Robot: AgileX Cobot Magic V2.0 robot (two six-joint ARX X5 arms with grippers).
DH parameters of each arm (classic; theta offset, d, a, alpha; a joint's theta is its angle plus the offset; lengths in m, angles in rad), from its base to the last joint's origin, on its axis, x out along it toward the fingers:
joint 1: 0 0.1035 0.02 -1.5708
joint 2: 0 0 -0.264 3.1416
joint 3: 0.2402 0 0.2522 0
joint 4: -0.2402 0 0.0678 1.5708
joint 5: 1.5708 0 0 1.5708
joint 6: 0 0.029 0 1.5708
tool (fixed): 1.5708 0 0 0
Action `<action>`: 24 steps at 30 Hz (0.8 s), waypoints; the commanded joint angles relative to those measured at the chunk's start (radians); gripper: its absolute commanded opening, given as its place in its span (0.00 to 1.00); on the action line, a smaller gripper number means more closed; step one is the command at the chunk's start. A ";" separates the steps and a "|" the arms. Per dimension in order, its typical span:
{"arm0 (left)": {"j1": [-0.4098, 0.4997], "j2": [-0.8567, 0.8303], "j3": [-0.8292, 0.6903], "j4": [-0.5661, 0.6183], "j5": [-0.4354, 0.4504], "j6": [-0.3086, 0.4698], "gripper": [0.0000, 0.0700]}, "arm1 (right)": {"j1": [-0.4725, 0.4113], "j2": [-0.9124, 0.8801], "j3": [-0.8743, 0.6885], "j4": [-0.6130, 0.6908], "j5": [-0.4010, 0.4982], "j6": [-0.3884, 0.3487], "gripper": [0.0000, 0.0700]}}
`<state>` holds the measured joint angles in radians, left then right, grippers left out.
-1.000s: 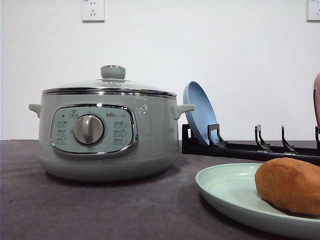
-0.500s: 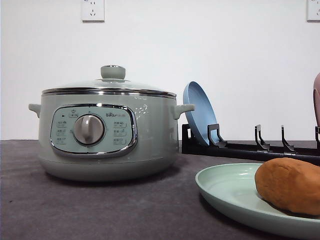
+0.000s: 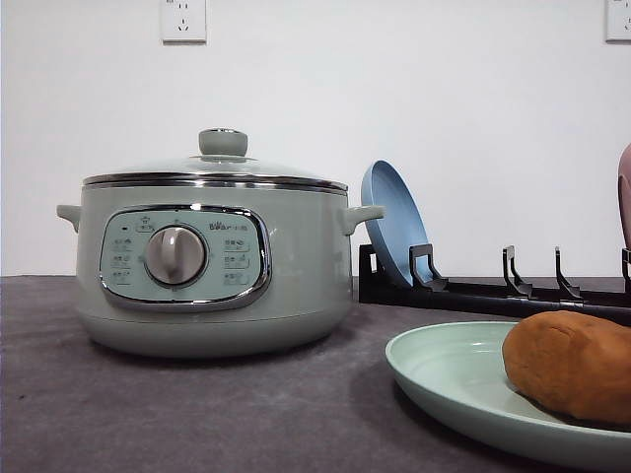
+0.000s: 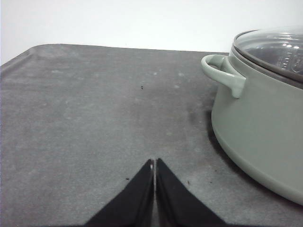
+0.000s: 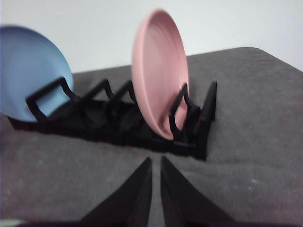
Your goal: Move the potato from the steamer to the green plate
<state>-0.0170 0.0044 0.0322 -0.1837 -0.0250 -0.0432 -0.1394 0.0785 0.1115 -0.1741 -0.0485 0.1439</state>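
Note:
An orange-brown potato lies on the pale green plate at the front right of the table. The sage-green steamer stands at centre left with its glass lid on; its side and handle also appear in the left wrist view as the steamer. My left gripper is shut and empty over bare grey mat, to one side of the steamer. My right gripper is shut and empty, low over the mat in front of the black dish rack.
The black dish rack runs along the back right, holding a blue plate upright. In the right wrist view the blue plate and a pink plate stand in its slots. White wall with sockets behind.

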 commanded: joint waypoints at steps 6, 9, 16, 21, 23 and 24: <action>0.002 -0.001 -0.020 -0.006 0.002 0.001 0.00 | -0.001 -0.068 -0.073 0.016 -0.003 -0.091 0.03; 0.002 -0.001 -0.020 -0.006 0.002 0.001 0.00 | -0.001 -0.075 -0.084 0.012 -0.003 -0.127 0.03; 0.002 -0.001 -0.020 -0.006 0.002 0.001 0.00 | -0.001 -0.075 -0.093 0.006 -0.002 -0.151 0.03; 0.002 -0.001 -0.020 -0.006 0.002 0.001 0.00 | -0.001 -0.075 -0.100 0.009 -0.003 -0.152 0.03; 0.002 -0.001 -0.020 -0.006 0.002 0.001 0.00 | -0.001 -0.075 -0.100 0.017 -0.003 -0.152 0.03; 0.002 -0.001 -0.020 -0.006 0.002 0.001 0.00 | -0.001 -0.075 -0.100 0.018 -0.003 -0.152 0.03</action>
<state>-0.0170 0.0044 0.0322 -0.1837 -0.0250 -0.0430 -0.1394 0.0059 0.0179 -0.1679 -0.0517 0.0021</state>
